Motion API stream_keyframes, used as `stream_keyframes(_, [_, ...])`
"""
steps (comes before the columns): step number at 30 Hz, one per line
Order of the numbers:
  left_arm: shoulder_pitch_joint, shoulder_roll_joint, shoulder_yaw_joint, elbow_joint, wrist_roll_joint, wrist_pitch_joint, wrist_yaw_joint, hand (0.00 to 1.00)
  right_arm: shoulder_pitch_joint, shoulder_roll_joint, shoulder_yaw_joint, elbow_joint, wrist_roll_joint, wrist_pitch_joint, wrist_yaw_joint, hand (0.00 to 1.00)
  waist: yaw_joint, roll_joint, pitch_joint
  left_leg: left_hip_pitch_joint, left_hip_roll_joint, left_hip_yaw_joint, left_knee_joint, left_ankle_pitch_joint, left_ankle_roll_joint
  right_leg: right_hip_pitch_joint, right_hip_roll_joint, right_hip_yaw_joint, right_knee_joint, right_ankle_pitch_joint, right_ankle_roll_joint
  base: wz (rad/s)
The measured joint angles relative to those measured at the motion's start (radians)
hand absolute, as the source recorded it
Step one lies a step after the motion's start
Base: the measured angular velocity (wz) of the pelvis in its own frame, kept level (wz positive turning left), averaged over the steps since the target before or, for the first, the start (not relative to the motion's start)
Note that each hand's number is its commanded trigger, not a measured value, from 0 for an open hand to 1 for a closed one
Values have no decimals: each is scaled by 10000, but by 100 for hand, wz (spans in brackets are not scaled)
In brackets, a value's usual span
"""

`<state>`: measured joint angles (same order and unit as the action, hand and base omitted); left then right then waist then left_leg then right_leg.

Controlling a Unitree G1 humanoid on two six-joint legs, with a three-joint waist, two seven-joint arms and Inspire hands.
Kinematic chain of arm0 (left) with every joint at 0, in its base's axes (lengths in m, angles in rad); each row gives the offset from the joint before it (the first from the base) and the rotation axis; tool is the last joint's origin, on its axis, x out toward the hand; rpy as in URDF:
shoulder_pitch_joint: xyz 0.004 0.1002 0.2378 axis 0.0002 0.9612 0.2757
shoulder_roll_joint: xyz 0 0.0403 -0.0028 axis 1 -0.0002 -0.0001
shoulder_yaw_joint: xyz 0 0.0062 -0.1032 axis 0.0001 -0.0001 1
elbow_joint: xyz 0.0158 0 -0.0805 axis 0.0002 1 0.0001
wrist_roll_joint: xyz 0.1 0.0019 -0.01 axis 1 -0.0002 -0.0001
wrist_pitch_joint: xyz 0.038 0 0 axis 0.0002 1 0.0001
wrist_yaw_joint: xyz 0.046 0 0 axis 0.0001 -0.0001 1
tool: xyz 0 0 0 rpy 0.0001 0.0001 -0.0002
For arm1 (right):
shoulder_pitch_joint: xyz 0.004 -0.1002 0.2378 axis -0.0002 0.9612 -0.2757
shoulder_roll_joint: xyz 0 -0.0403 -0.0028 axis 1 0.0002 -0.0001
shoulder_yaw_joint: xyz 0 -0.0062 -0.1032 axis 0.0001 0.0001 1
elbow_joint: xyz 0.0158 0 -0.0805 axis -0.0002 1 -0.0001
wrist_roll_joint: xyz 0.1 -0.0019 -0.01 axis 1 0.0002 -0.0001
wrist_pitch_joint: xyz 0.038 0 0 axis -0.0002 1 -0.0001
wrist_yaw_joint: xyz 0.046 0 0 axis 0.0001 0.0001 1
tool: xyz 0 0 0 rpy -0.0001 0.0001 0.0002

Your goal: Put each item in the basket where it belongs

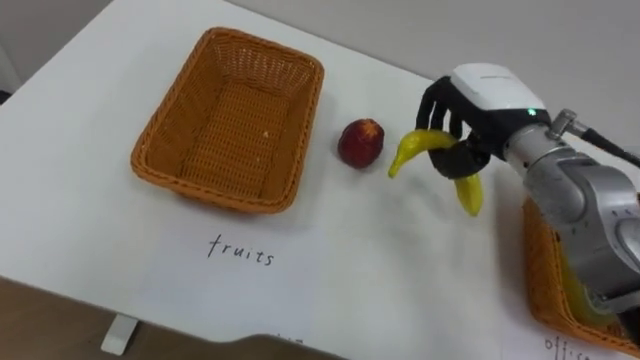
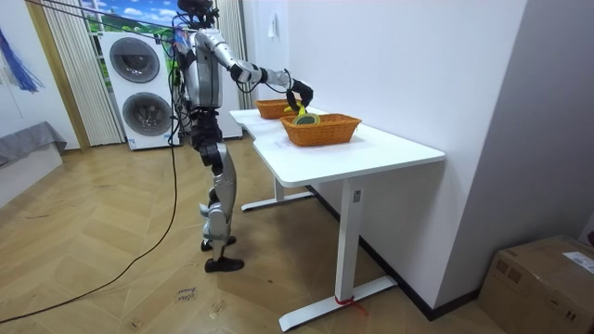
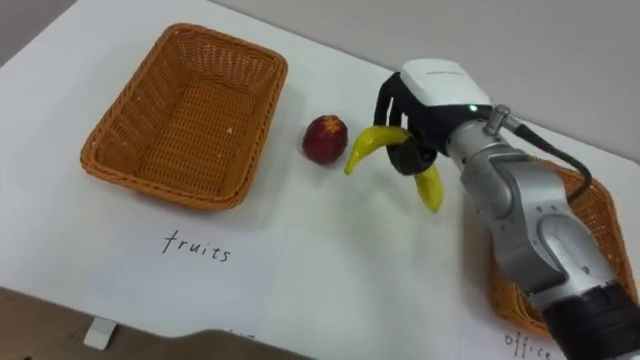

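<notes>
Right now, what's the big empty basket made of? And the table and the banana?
The basket looks like woven wicker, orange-brown, with crossing strands showing. The table looks smooth, matt white, perhaps laminate or painted board. The banana in the right hand is plain yellow; real or plastic, I cannot tell.

Yellow banana held aloft, red apple beside empty fruits basket.

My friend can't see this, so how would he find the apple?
On the white table, look just right of the empty basket on the left. The apple lies there on the tabletop, between that basket and the banana in the right hand. It is the small, round, red thing; the banana is long and yellow.
</notes>
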<state>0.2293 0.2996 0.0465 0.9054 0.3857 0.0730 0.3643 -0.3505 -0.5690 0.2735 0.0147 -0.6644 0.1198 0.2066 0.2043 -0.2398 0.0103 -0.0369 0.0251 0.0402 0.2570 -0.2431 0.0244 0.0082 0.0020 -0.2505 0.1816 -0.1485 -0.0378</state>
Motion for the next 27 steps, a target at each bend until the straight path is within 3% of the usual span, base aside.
stream_keyframes(10, [295, -119, 119, 338, 34, -13, -44, 0, 3, -142, -261, -1105, 842, -372, 48, 100, -77, 59, -17, 706, -19, 25, -280, 19, -15, 604, 3, 52, -141, 0, 4, -3])
stream_keyframes(23, [370, -168, 313, 119, 203, -11, -129, 0, -40, -142, -264, -1907, 1078, -431, 61, 100, -24, 64, -13, 748, -33, -109, -229, 26, -22, 658, 10, 39, -133, -1, 4, 1])
stream_keyframes(27, [441, -182, 283, -55, 226, -18, -123, 0, -199, -140, -228, -2275, 1151, -413, 63, 100, 162, 80, -1, 840, -42, -122, -266, 27, -23, 750, 21, 21, -145, -3, 7, 1])
